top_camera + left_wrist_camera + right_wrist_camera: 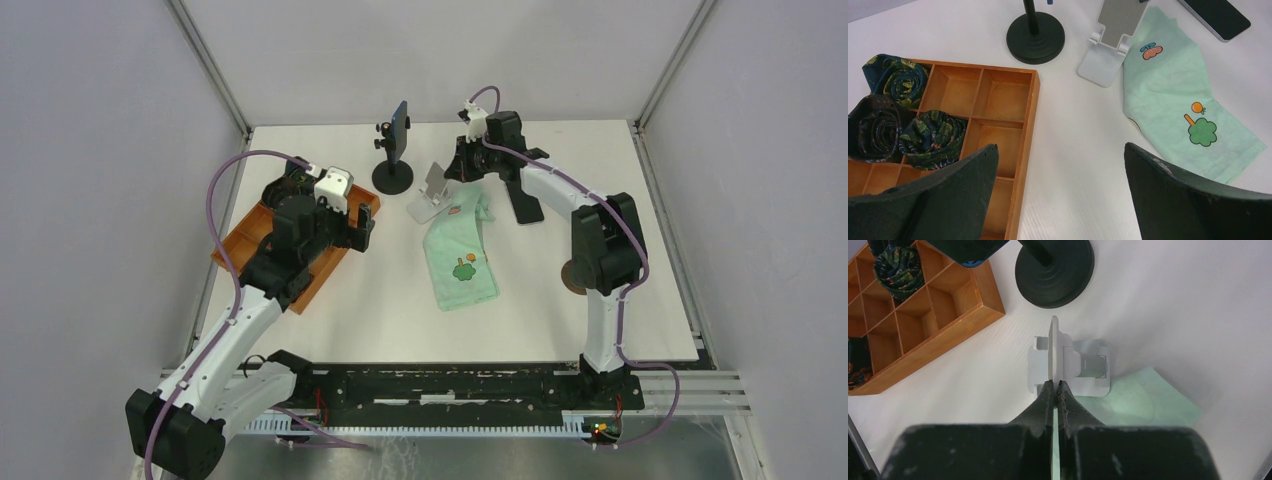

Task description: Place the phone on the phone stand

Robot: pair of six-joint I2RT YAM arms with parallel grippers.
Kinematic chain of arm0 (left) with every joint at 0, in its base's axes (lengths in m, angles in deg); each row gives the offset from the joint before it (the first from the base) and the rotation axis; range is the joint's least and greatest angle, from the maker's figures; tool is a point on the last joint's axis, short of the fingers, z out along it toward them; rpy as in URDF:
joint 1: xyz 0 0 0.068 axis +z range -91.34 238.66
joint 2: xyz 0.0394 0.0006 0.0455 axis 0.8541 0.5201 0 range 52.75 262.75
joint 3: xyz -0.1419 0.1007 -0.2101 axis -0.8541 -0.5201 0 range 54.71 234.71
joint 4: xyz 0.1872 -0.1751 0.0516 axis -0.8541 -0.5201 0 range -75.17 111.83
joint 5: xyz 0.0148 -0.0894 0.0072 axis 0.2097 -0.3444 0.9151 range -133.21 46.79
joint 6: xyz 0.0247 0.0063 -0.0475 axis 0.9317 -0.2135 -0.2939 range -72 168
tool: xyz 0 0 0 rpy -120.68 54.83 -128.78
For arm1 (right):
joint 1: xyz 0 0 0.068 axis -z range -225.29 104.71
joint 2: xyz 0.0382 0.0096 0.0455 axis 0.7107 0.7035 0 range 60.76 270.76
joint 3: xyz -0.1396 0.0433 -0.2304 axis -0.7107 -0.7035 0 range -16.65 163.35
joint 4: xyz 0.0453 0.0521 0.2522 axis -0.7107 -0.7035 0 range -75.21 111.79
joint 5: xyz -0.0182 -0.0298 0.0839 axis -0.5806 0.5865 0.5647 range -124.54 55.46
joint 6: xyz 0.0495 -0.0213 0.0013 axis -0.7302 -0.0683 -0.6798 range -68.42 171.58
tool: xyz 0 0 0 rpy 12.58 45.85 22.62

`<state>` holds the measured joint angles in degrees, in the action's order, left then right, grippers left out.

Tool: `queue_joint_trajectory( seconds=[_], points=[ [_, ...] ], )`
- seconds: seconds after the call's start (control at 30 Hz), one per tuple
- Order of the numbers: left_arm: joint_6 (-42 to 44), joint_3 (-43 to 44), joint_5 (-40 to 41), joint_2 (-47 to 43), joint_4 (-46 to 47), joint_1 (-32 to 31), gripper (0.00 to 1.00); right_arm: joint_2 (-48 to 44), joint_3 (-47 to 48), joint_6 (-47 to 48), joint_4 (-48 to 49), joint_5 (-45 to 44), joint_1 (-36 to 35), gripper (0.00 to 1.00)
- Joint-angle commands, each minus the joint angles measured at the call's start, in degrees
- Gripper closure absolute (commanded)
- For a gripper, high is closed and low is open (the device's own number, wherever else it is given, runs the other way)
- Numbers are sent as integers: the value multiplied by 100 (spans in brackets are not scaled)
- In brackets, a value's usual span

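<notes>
Top external: the phone (523, 203) lies flat on the table (560, 300), at 3 o'clock of the white phone stand (430, 193). Left wrist: the left gripper (1060, 150) gapes wide and empty over the wooden tray (1030, 125) edge. Right wrist: the right gripper (1057, 386) is pinched closed at the stand's upright plate; whether it grips the plate I cannot tell.

White phone stand (1108, 55); mint cloth (1178, 115), green tree print; orange-brown tray (998, 95); dark floral fabric rolls (930, 137); black phone (1218, 15).

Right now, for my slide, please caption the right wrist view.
Right gripper, jaws shut, at the upright plate of the white phone stand, green cloth beside.
</notes>
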<state>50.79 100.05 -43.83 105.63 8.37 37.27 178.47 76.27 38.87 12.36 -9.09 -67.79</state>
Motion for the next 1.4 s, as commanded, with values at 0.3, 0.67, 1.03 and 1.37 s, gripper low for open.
queue_joint_trajectory(
  seconds=[0.3, 0.67, 1.03, 1.37],
  points=[
    [290, 74, -140, -107, 88, 8, 0, -1211, -996, -464, 1210, 1491, -4, 100],
    [270, 41, 298, -256, 113, 10, 0, -1749, -1976, 136, 1378, 2468, -659, 100],
    [293, -64, 702, -568, 224, 18, 0, -1386, -1923, 1132, 970, 2819, -1277, 100],
    [299, -60, 673, -559, 216, 12, 0, -1193, -1647, 1756, 251, 2256, -1469, 77]
  ],
)
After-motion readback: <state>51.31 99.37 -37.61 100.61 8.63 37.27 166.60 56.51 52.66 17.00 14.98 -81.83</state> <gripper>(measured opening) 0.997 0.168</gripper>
